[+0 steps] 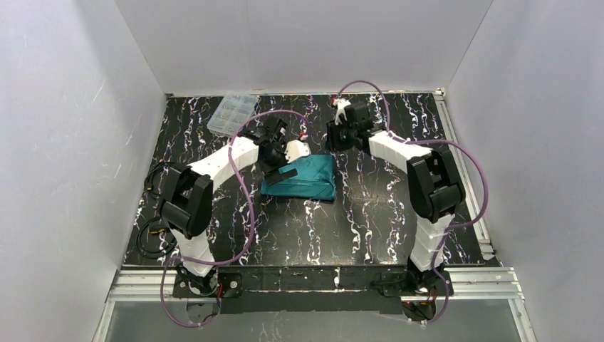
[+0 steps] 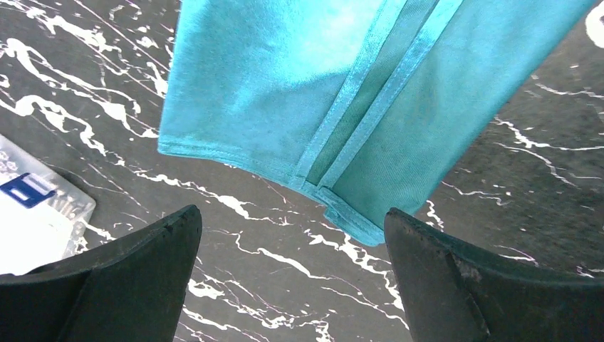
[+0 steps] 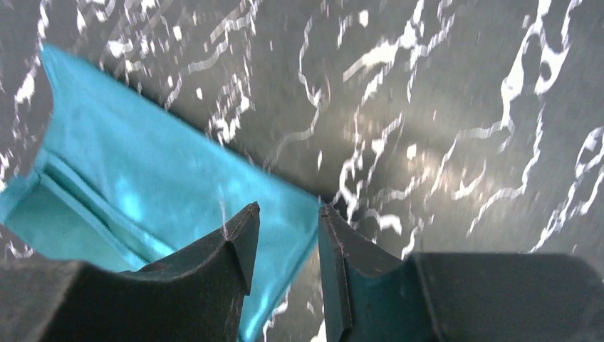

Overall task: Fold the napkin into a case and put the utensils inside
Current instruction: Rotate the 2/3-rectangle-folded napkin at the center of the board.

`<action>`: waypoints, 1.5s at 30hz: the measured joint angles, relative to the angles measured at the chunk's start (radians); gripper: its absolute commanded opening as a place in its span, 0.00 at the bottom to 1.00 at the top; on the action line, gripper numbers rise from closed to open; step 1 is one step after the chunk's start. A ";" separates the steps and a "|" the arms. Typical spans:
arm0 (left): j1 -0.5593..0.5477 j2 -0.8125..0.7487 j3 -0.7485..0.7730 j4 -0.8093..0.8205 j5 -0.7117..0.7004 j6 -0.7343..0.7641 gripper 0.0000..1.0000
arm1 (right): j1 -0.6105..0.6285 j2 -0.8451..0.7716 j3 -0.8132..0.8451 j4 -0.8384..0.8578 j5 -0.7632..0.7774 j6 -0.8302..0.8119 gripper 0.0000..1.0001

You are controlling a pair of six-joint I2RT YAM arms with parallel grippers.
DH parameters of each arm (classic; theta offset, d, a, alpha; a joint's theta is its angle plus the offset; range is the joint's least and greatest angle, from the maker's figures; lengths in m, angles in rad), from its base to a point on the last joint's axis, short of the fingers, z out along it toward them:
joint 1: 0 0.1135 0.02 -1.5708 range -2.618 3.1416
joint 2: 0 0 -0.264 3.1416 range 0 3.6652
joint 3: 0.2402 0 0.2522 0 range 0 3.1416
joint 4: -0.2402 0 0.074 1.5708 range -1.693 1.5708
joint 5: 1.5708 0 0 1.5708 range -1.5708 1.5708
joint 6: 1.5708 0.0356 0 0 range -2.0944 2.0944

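The left gripper [image 2: 292,221] stands wide open and holds nothing, just above a hemmed corner of the folded napkin [image 1: 303,178], which lies in the middle of the table [image 1: 370,228]. The right gripper [image 3: 286,214] is open only narrowly over another corner of the napkin and seems to pinch nothing. Only the top view shows both elbows raised; both wrist views show the doubled hem.

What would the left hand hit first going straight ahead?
Probably the hemmed edge of the napkin, dead ahead of the open left hand; maybe bare table first, since depth is unclear.
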 measured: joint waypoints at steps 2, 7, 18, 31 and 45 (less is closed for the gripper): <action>0.005 -0.019 0.023 -0.021 0.032 -0.007 0.99 | 0.000 0.040 0.075 0.000 -0.011 -0.003 0.45; 0.014 -0.078 -0.023 -0.051 0.104 -0.007 0.99 | 0.006 0.138 0.161 0.022 -0.040 -0.002 0.45; 0.022 -0.076 -0.172 -0.060 0.126 -0.002 0.99 | 0.030 0.236 0.176 0.031 -0.069 0.008 0.44; 0.064 0.018 -0.146 0.014 0.017 0.036 0.99 | 0.035 0.103 -0.061 0.139 -0.072 0.025 0.42; 0.045 0.087 -0.049 0.035 -0.020 0.061 0.99 | 0.035 -0.165 -0.409 0.181 -0.013 0.107 0.40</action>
